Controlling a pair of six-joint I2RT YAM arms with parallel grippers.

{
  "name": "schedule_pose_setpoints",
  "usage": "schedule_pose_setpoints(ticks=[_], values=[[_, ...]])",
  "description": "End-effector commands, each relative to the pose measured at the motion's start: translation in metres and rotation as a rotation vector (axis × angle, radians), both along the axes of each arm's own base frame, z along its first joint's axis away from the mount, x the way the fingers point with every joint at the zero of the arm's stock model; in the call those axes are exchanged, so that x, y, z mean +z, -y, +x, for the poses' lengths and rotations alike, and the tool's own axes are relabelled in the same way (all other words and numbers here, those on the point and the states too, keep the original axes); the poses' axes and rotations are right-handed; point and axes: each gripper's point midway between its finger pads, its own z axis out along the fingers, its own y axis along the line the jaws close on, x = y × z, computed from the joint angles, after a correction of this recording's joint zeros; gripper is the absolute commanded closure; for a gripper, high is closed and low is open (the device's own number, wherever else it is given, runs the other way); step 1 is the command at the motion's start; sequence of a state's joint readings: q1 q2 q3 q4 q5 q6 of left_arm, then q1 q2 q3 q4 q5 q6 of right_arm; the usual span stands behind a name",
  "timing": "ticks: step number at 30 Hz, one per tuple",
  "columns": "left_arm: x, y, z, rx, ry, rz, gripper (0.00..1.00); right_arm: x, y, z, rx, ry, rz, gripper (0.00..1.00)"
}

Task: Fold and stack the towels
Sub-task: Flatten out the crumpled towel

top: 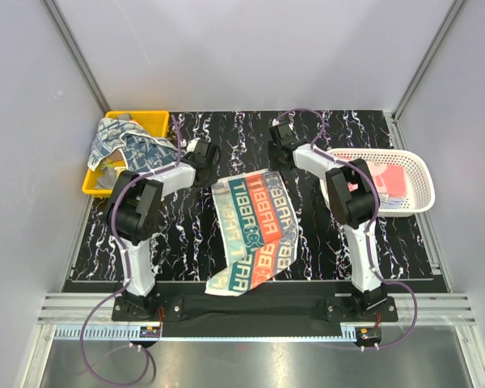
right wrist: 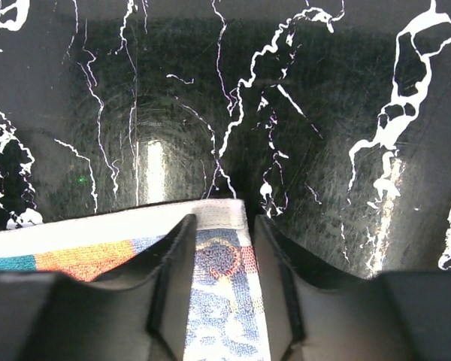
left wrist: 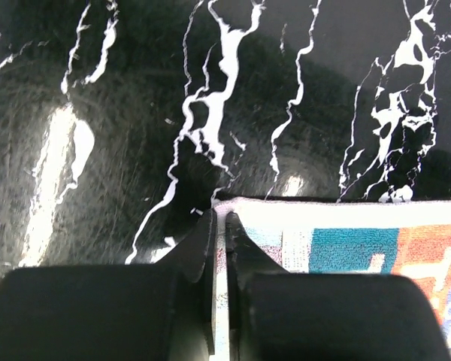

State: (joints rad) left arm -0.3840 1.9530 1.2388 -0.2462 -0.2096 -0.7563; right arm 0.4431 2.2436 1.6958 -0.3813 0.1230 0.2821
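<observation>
A beige towel with teal and orange lettering (top: 255,230) lies spread on the black marbled table, its near end hanging over the front edge. My left gripper (top: 210,166) is at its far left corner. In the left wrist view the gripper (left wrist: 219,219) is shut on the towel's edge (left wrist: 346,241). My right gripper (top: 281,166) is at the far right corner. In the right wrist view the gripper (right wrist: 222,219) has its jaws a little apart, and the towel corner (right wrist: 219,293) lies flat between them. More towels are in the bin and the basket.
A yellow bin (top: 149,119) at the back left holds a beige towel with a blue pattern (top: 125,145) that drapes over its rim. A white mesh basket (top: 420,194) at the right holds pink towels (top: 385,174). Grey walls close in the table (top: 339,133).
</observation>
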Motion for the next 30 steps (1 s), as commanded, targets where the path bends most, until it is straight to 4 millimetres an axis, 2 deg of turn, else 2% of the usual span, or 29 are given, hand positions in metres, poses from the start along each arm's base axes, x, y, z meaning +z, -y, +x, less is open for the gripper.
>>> schedule_pose_setpoints(ticks=[1, 4, 5, 8, 11, 14, 17, 18, 19, 20, 22, 23, 24, 26, 28, 29, 30], values=[[-0.007, -0.007, 0.004, -0.023, -0.026, 0.046, 1.00, -0.020, 0.001, -0.015, -0.009, -0.054, -0.039, 0.58], [0.001, -0.008, 0.012, -0.041, -0.013, 0.069, 1.00, -0.019, 0.004, -0.016, -0.021, -0.057, -0.042, 0.72], [0.005, -0.009, 0.016, -0.039, -0.007, 0.076, 1.00, -0.018, 0.003, -0.016, -0.022, -0.056, -0.042, 0.84], [0.020, -0.010, 0.027, -0.067, 0.030, 0.101, 1.00, -0.007, 0.004, -0.012, -0.032, -0.036, -0.042, 1.00], [0.040, -0.011, 0.039, -0.079, 0.074, 0.113, 1.00, 0.005, 0.009, -0.007, -0.053, -0.010, -0.063, 1.00], [0.073, -0.010, 0.052, -0.116, 0.147, 0.124, 1.00, 0.040, 0.010, 0.001, -0.065, 0.063, -0.050, 1.00], [0.107, -0.010, 0.057, -0.136, 0.209, 0.121, 1.00, 0.064, 0.011, 0.004, -0.074, 0.109, -0.032, 1.00], [0.116, -0.011, 0.056, -0.138, 0.225, 0.129, 1.00, 0.078, 0.011, 0.003, -0.074, 0.130, -0.020, 1.00], [0.128, -0.013, 0.052, -0.138, 0.240, 0.126, 1.00, 0.082, 0.012, 0.002, -0.080, 0.132, -0.017, 1.00], [0.135, -0.015, 0.050, -0.136, 0.247, 0.128, 1.00, 0.091, 0.013, 0.001, -0.080, 0.143, -0.012, 1.00], [0.145, -0.017, 0.041, -0.145, 0.251, 0.125, 1.00, 0.098, 0.013, -0.004, -0.079, 0.145, 0.004, 1.00], [0.148, -0.018, 0.038, -0.140, 0.253, 0.121, 1.00, 0.093, 0.016, -0.009, -0.084, 0.135, -0.001, 1.00], [0.139, -0.019, 0.029, -0.142, 0.231, 0.117, 1.00, 0.104, 0.017, -0.013, -0.091, 0.152, 0.017, 1.00], [0.151, -0.017, 0.020, -0.146, 0.255, 0.088, 1.00, 0.113, 0.020, -0.022, -0.093, 0.164, 0.036, 1.00], [0.145, -0.014, 0.006, -0.167, 0.236, 0.074, 1.00, 0.117, 0.022, -0.031, -0.095, 0.165, 0.045, 1.00], [0.157, -0.013, -0.002, -0.171, 0.263, 0.059, 1.00, 0.123, 0.025, -0.040, -0.092, 0.169, 0.054, 1.00], [0.161, -0.009, -0.009, -0.189, 0.274, 0.052, 1.00, 0.129, 0.026, -0.043, -0.095, 0.185, 0.072, 1.00]])
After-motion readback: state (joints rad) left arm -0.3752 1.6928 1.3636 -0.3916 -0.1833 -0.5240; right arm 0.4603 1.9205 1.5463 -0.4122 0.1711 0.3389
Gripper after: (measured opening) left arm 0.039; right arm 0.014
